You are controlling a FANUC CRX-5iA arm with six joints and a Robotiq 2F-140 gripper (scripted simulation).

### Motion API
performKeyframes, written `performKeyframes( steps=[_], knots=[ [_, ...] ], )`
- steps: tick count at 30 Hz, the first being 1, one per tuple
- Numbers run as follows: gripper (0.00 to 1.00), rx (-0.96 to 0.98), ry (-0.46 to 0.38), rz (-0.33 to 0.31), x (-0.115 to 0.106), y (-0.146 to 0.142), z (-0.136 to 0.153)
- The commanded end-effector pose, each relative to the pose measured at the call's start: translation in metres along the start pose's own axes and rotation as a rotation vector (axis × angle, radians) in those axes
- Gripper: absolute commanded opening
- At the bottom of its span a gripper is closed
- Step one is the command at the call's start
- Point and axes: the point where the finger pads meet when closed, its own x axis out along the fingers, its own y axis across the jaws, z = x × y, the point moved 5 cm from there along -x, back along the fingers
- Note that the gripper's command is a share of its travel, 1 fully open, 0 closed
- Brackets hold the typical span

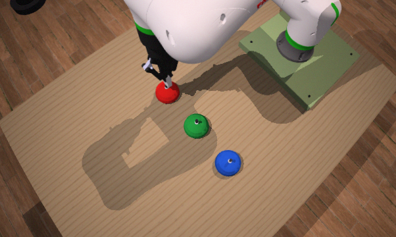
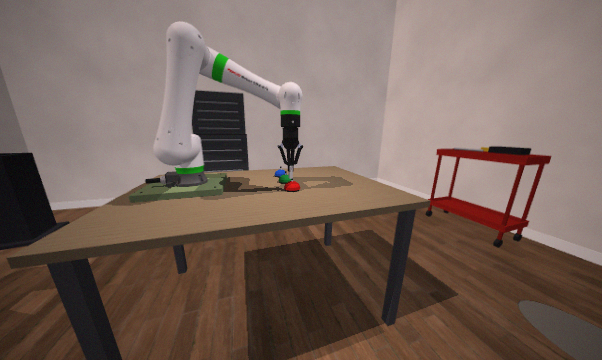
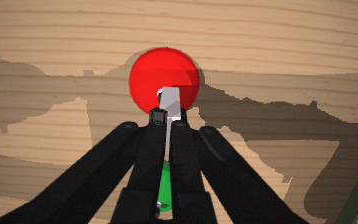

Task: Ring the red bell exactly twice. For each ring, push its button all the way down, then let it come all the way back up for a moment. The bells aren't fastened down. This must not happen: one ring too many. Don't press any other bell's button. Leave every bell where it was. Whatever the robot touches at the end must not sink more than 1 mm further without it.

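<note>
The red bell (image 1: 167, 93) sits on the wooden table top, the one of the three bells farthest from the blue one. It also shows in the side view (image 2: 292, 186) and fills the middle of the wrist view (image 3: 164, 82). My gripper (image 1: 168, 83) is shut and empty. It points straight down with its fingertips right over the red bell's top centre, at its button (image 3: 161, 93). The fingertips (image 3: 170, 102) cover most of the button, so I cannot tell how far down it is.
A green bell (image 1: 196, 126) stands next to the red one, and a blue bell (image 1: 228, 162) beyond it in the same row. The green bell shows between my fingers in the wrist view (image 3: 165, 187). The arm's green base plate (image 1: 298, 62) sits at the middle of one end of the table.
</note>
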Motion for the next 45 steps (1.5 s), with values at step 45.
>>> performKeyframes(
  steps=[45],
  knots=[
    [0.0, 0.0, 0.0, 0.0, -0.0061, -0.0001, 0.0]
  ],
)
